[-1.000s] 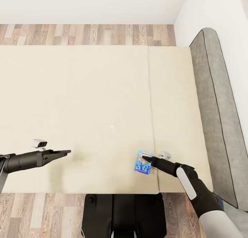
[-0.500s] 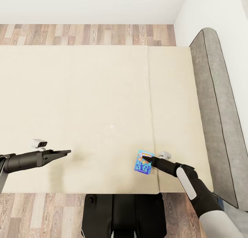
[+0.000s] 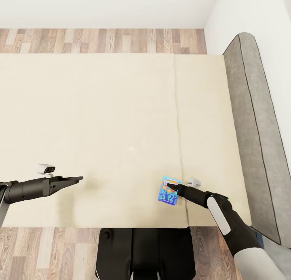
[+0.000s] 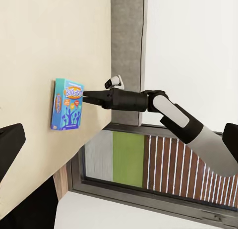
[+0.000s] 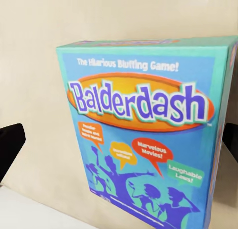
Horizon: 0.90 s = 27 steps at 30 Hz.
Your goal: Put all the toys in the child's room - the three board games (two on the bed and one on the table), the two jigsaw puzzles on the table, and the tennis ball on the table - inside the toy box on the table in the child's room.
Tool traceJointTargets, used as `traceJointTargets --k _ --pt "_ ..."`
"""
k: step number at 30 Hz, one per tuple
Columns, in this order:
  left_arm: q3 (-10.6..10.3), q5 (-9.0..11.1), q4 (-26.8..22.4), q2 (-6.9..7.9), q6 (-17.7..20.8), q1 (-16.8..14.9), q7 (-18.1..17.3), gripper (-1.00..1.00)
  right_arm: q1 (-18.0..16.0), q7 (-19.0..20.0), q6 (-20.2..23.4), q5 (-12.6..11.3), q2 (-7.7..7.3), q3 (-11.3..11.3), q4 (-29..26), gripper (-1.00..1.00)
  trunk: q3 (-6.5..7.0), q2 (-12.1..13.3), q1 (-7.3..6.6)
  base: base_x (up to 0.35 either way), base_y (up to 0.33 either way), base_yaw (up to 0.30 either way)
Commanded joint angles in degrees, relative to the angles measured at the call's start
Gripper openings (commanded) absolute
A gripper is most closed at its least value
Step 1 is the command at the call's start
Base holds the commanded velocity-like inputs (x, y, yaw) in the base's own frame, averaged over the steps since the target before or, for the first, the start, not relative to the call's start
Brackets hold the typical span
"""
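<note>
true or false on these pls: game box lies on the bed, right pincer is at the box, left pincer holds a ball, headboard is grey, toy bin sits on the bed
1. The game box lies on the bed. True.
2. The right pincer is at the box. True.
3. The left pincer holds a ball. False: it holds nothing, out over the mattress.
4. The headboard is grey. True.
5. A toy bin sits on the bed. False: just the box lies there.

Teal-blue board game (image 5: 144, 125); plain beige bed (image 3: 101, 110).
</note>
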Motion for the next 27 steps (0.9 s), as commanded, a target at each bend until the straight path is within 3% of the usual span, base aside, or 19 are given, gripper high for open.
traceJointTargets --k 1,27 --pt "0.0 0.0 0.0 0.01 0.6 0.0 -0.2 1.00 0.0 0.0 0.2 -0.1 -0.04 0.0 0.0 1.00 -0.06 -0.1 0.03 0.000 0.020 0.000" --pt "0.0 0.0 0.0 0.04 0.6 0.0 -0.2 1.00 0.0 0.0 -0.2 -0.1 -0.03 0.0 0.0 1.00 -0.06 -0.1 0.03 0.000 0.002 0.000"
